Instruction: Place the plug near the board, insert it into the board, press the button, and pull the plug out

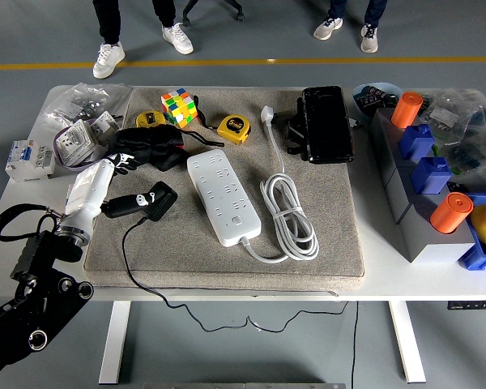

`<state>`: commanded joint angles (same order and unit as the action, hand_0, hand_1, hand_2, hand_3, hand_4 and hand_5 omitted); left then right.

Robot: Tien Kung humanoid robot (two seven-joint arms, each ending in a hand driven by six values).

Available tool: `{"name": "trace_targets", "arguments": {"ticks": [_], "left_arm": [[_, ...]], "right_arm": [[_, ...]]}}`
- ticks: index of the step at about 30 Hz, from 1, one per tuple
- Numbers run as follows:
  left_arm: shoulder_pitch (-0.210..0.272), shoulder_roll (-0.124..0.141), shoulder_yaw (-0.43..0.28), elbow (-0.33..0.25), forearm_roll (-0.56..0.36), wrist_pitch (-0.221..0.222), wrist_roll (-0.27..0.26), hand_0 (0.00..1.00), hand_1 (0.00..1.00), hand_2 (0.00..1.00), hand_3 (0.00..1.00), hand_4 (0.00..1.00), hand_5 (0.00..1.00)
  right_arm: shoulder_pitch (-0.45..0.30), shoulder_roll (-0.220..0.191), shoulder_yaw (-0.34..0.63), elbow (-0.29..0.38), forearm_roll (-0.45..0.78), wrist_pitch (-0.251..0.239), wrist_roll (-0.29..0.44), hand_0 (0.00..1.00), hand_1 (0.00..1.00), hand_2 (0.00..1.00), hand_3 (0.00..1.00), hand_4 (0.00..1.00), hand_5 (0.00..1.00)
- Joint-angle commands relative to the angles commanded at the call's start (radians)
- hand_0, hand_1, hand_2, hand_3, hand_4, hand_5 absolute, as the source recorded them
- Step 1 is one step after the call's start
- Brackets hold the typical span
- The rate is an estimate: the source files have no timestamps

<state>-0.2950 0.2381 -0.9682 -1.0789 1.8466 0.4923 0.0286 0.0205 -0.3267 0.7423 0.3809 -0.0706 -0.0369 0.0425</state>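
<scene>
A white power strip (223,194) lies slantwise in the middle of the grey mat (340,243), its button (237,220) near the front end. Its own white cord (290,215) is coiled to the right, and that cord's white plug (267,113) lies further back. A black plug (146,201) with a thin black cable (134,267) lies on the mat, left of the strip. My left hand (150,147) rests on the mat just left of the black plug, fingers relaxed and holding nothing. The white forearm (89,193) slants up from the lower left.
Behind the strip lie a colour cube (178,107), two yellow tape measures (233,128) and a black case (326,123). Grey bins (405,203) with blue and orange parts fill the right. Plastic bags (85,109) and breakers (26,158) sit on the left. People's legs stand beyond the table.
</scene>
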Motion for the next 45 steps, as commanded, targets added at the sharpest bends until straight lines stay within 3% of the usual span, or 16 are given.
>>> {"name": "trace_targets", "arguments": {"ticks": [18,19,30,31,36,37,42,43,45], "left_arm": [[-0.026,-0.035,0.051,0.069,0.081,0.008,0.055,0.637,0.65,0.673,0.709,0.998,0.533],[-0.028,-0.036,0.054,0.072,0.085,0.008,0.059,0.571,0.6,0.631,0.684,0.998,0.478],[-0.042,-0.056,0.073,0.093,0.107,0.008,0.086,0.525,0.573,0.598,0.663,0.998,0.446],[-0.044,-0.056,0.074,0.094,0.108,0.009,0.087,0.416,0.494,0.547,0.609,0.998,0.407],[-0.054,-0.061,0.079,0.103,0.115,0.017,0.096,0.416,0.494,0.547,0.609,0.998,0.407],[-0.057,-0.062,0.081,0.107,0.118,0.019,0.099,0.332,0.405,0.52,0.552,0.998,0.251],[-0.061,-0.066,0.087,0.114,0.13,0.028,0.1,0.332,0.405,0.52,0.552,0.998,0.251],[-0.061,-0.067,0.088,0.114,0.131,0.03,0.099,0.255,0.364,0.495,0.533,0.967,0.124],[-0.062,-0.067,0.091,0.115,0.136,0.039,0.097,0.255,0.364,0.495,0.533,0.967,0.124]], "right_arm": [[0.001,-0.006,0.004,0.006,-0.007,-0.004,0.001,0.607,0.662,0.646,0.519,0.823,0.518],[0.001,-0.006,0.005,0.006,-0.007,-0.004,0.001,0.607,0.662,0.646,0.519,0.823,0.517],[0.001,-0.002,0.007,0.007,-0.008,-0.003,0.004,0.607,0.662,0.646,0.519,0.823,0.517],[0.001,-0.002,0.008,0.007,-0.008,-0.003,0.004,0.607,0.662,0.644,0.518,0.822,0.516],[0.001,-0.003,0.011,0.008,-0.01,-0.004,0.004,0.607,0.662,0.644,0.518,0.822,0.516],[0.001,-0.003,0.011,0.009,-0.01,-0.005,0.004,0.607,0.661,0.642,0.518,0.822,0.515],[0.001,-0.002,0.011,0.009,-0.01,-0.005,0.006,0.607,0.661,0.642,0.518,0.822,0.515],[0.001,-0.002,0.011,0.01,-0.01,-0.005,0.006,0.607,0.661,0.642,0.518,0.821,0.514],[0.001,-0.002,0.013,0.011,-0.012,-0.006,0.006,0.607,0.661,0.642,0.518,0.821,0.514]]}}
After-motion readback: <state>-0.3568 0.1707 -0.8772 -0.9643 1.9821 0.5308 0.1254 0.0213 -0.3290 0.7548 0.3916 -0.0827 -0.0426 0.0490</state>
